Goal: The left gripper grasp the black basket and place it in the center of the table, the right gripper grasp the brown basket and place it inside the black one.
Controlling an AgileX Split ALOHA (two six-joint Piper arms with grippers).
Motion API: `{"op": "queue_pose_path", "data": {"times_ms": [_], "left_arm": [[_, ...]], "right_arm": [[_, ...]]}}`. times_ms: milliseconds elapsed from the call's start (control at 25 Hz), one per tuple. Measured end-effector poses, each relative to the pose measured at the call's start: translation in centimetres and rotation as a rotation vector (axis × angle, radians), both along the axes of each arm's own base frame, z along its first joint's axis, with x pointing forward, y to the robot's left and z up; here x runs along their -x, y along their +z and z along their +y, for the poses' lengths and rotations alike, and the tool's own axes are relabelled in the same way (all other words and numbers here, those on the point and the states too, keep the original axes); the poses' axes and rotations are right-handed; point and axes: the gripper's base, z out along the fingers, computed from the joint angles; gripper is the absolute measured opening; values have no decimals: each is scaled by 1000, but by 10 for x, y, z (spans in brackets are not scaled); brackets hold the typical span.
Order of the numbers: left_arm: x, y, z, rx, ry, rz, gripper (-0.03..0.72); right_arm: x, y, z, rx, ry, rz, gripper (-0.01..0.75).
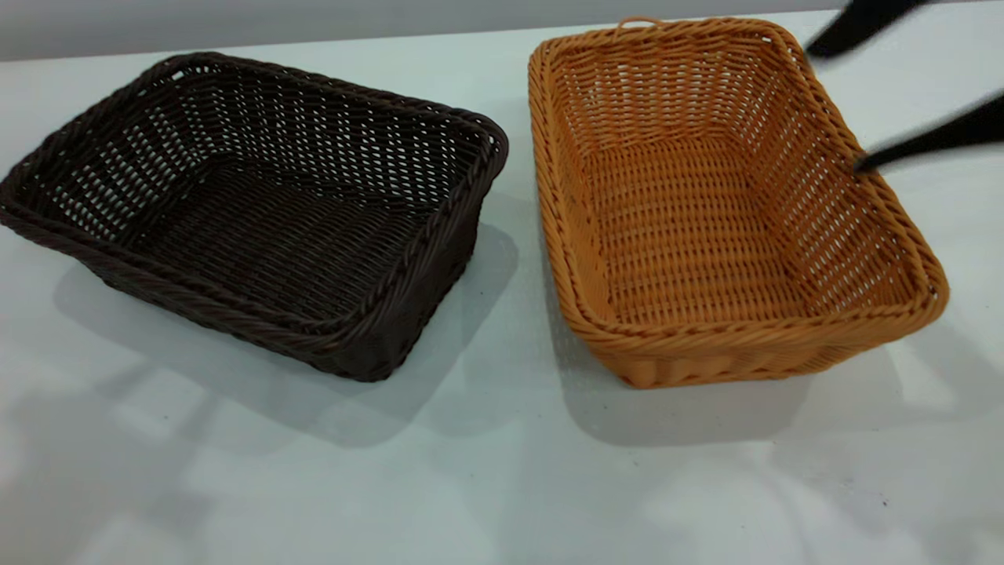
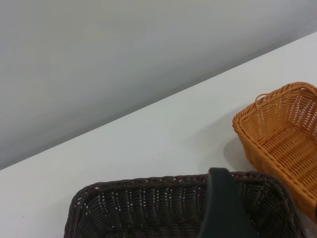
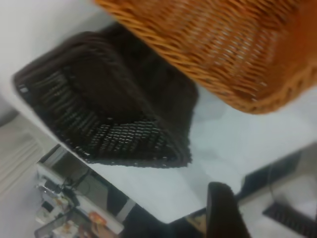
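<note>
The tabletop (image 1: 486, 486) is crossed side by side by the black basket (image 1: 259, 212) and brown basket (image 1: 722, 196), whose right rim is just reached by the right gripper (image 1: 843, 106) with fingers (image 1: 933, 137) spread; the left gripper's (image 2: 223, 208) fingers cannot be judged.

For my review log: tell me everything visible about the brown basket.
The brown basket is a rectangular, orange-tan woven wicker basket with flared sides, a braided rim and a small loop on its far short end. It is empty and sits upright on the table, beside the black basket and not touching it. The right gripper is open, its lower finger at the basket's right rim.
</note>
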Motion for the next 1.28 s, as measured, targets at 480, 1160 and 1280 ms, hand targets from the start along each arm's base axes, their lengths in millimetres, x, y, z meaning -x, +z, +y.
{"op": "queue_pose_path", "data": {"times_ms": [480,1160,1280], "left_arm": [[-10,-10,-1,-2,-3,54,380],[-21,-21,-1,-4,0,110,380],[-24,-23,-1,-6,1,122,380]], "right_arm": [[-6,-37,36,-71,-34,212,384],[-15,-60,41,-74,-111,276,384],[-15,-67,42,-70,-108,306,384]]}}
